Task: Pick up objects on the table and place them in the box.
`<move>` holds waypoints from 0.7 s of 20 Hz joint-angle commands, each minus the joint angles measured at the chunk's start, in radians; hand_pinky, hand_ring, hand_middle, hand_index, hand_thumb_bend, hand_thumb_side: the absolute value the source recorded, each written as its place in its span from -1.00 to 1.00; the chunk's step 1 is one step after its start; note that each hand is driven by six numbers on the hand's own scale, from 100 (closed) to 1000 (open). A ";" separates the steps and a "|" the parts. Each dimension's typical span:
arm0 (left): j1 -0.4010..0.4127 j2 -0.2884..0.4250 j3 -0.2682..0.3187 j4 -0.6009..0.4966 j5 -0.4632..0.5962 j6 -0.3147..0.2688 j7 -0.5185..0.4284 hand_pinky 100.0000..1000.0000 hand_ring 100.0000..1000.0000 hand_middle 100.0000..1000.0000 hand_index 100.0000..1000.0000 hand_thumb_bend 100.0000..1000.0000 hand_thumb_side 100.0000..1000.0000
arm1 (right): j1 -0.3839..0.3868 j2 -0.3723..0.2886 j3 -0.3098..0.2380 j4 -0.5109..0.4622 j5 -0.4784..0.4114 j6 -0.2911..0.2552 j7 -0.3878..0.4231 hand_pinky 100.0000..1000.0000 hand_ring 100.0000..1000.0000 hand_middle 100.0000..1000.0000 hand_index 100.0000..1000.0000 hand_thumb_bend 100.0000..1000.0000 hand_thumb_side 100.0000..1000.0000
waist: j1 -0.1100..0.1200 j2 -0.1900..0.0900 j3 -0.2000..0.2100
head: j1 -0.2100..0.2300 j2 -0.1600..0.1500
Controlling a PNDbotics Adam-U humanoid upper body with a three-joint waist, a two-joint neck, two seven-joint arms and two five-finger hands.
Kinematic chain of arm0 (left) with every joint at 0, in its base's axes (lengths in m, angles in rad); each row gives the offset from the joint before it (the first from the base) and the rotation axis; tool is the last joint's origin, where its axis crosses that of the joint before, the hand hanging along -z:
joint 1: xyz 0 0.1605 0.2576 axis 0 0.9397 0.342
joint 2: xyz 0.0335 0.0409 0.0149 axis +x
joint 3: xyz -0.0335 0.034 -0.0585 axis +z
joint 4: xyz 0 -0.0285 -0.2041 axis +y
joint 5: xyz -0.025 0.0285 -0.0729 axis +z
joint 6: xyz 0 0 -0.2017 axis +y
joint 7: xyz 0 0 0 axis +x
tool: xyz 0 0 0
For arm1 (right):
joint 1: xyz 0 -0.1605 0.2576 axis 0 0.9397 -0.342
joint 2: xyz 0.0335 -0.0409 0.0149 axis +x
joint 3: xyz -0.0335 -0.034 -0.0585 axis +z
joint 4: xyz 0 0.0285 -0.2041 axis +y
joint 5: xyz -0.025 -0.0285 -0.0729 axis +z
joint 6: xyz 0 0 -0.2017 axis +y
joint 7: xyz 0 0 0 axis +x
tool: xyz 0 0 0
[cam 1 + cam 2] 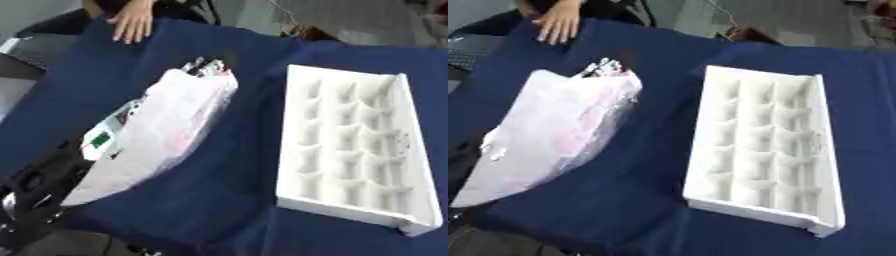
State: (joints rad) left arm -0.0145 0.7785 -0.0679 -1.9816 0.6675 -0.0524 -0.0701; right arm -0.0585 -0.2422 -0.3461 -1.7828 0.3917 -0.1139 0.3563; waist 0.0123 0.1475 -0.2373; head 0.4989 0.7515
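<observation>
The left hand [203,65] is seen at the upper end of a translucent white plastic bag [162,132], with silvery fingertips protruding beyond the bag's top edge; whether the fingers are curled or straight cannot be told, since the bag covers most of the hand and forearm. The bag is draped along the left arm, and a white part with a green patch [101,138] shows at its left side. The white foam box [350,150], divided into rows of compartments, lies on the dark blue tablecloth [219,200] to the right of the bag, apart from it. A person's bare hand [131,22] rests on the cloth beyond the bag's far end. The right hand is not seen.
</observation>
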 commanded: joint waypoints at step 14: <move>-0.424 0.284 -0.049 -0.018 -0.420 -0.517 -0.054 -1.00 -1.00 -1.00 -0.94 -1.00 0.26 | 0.001 -0.025 0.001 -0.021 0.003 0.004 0.010 0.06 0.23 0.48 0.82 -1.00 0.56 | 0.023 -0.036 -0.011 | 0.009 0.002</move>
State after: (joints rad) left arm -0.4209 1.0260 -0.1137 -1.9878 0.2653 -0.5536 -0.1236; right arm -0.0522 -0.2434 -0.3449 -1.7838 0.3933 -0.1097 0.3652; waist 0.0371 0.1236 -0.2478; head 0.5030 0.7538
